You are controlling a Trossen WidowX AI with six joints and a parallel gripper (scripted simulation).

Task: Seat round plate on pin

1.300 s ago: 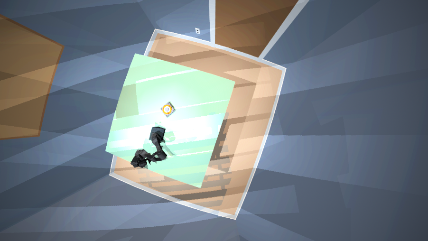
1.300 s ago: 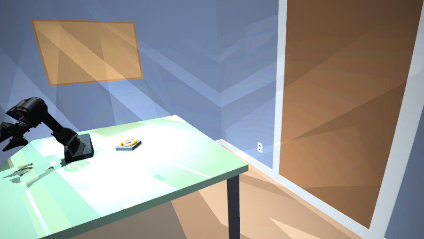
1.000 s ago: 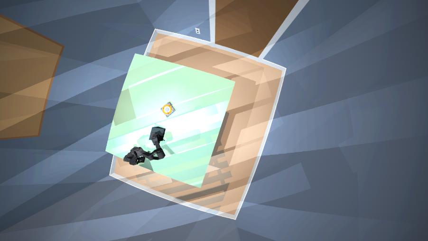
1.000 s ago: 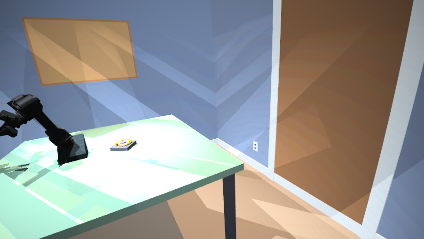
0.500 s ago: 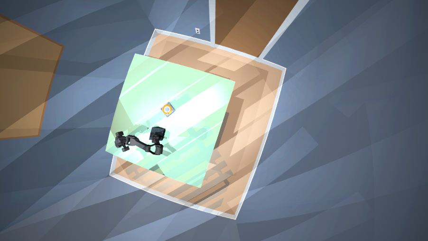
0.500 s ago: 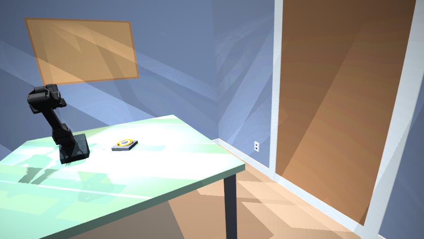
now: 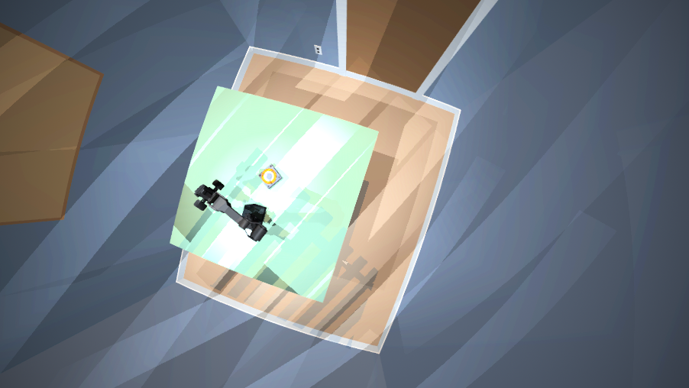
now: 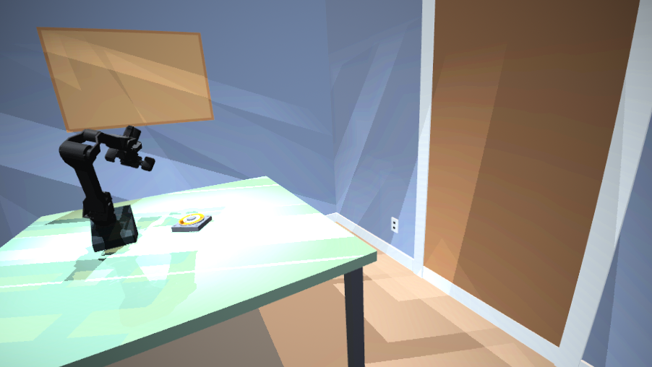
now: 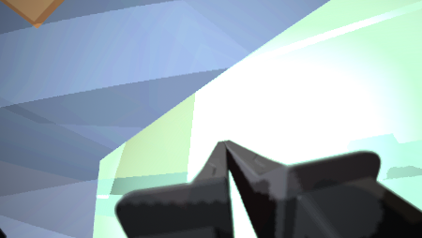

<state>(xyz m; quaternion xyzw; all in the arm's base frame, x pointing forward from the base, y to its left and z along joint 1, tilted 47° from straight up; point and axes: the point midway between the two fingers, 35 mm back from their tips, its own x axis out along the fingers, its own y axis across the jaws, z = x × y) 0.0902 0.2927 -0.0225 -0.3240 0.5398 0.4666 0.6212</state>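
Overhead, the round plate (image 7: 269, 176) with its orange rim sits on the small grey base (image 7: 276, 182), which rests on the green bench (image 7: 337, 159) a little way beyond the robot's pedestal (image 7: 253, 211). The gripper (image 7: 215, 185) is raised well above the bench and well apart from the plate; its jaws are clenched on nothing, meeting at a point in the wrist view. From the base, the gripper lies off to one side and high up, so the coming move would seem to call for a swing across toward the base and then a descent. With one arm only, no choice of nearer limb arises.

The plate is round and offers no long axis; the orange tab, the hole beside it, the post and the pin are all too small to make out in the top and side views. Whether the plate is tilted cannot be told. The wrist view shows only bench and wall, with the plate out of frame.
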